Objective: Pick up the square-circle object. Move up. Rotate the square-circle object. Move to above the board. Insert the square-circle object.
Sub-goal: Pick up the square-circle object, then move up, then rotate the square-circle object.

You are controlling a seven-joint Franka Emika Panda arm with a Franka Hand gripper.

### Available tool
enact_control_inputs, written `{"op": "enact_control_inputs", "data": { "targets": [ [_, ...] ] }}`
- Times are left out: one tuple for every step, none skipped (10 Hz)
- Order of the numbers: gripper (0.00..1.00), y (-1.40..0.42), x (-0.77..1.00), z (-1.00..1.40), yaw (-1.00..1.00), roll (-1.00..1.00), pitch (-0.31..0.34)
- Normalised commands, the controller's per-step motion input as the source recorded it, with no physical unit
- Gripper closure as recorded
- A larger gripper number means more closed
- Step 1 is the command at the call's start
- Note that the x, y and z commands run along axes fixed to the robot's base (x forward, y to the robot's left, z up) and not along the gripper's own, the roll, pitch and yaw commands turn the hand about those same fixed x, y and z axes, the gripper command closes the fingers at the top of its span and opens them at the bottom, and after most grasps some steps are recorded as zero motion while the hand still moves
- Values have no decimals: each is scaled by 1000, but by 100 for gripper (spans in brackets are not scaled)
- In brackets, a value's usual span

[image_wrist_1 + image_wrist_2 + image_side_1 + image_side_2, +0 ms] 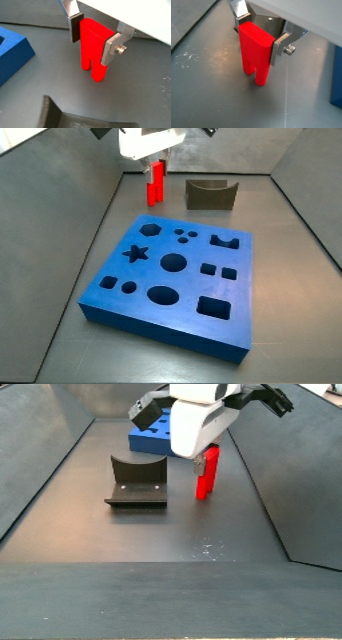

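the board [171,278] lies flat in the near and middle part of the floor [287,258] in a side view, its cut-outs facing up and none of them filled. beyond it, toward the far wall, the fixture [210,194] stands just beside the square-circle object [155,182]. that red piece stands upright with its forked lower end at or just off the floor; which of the two cannot be told.

the tool [93,36] is over it, closed onto the upper part of the square-circle object, one silver plate on each narrow side, as both wrist views show [258,37]. the pads look to sit high on the piece, so most of its length hangs below the grip.

the step in hand looks like the pick-up passing into the lift. to do it well, keep the squeeze firm and rise straight up, with no sideways drift toward the fixture, so the piece does not tilt between the pads. clear the board's top face before any turning begins.
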Motion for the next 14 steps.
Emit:
{"op": "enact_control_inputs", "data": {
  "targets": [
    [100,0,0,0,0,0,0],
    [100,0,0,0,0,0,0],
    [100,0,0,833,0,0,0],
    [100,26,-77,764,38,-1,39],
    [100,26,-87,658,37,6,45],
    [100,14,-59,471,26,20,40],
    [100,10,-35,300,20,33,42],
    [100,-97,-139,1000,0,0,0],
    [100,-103,-140,1000,-6,12,0],
    [100,-94,-134,1000,-3,20,-8],
    [100,-80,-117,1000,5,34,2],
    [100,-75,-105,1000,11,44,19],
    [100,-64,-88,1000,17,58,38],
    [100,-53,-74,899,19,66,45]
  ]
}}
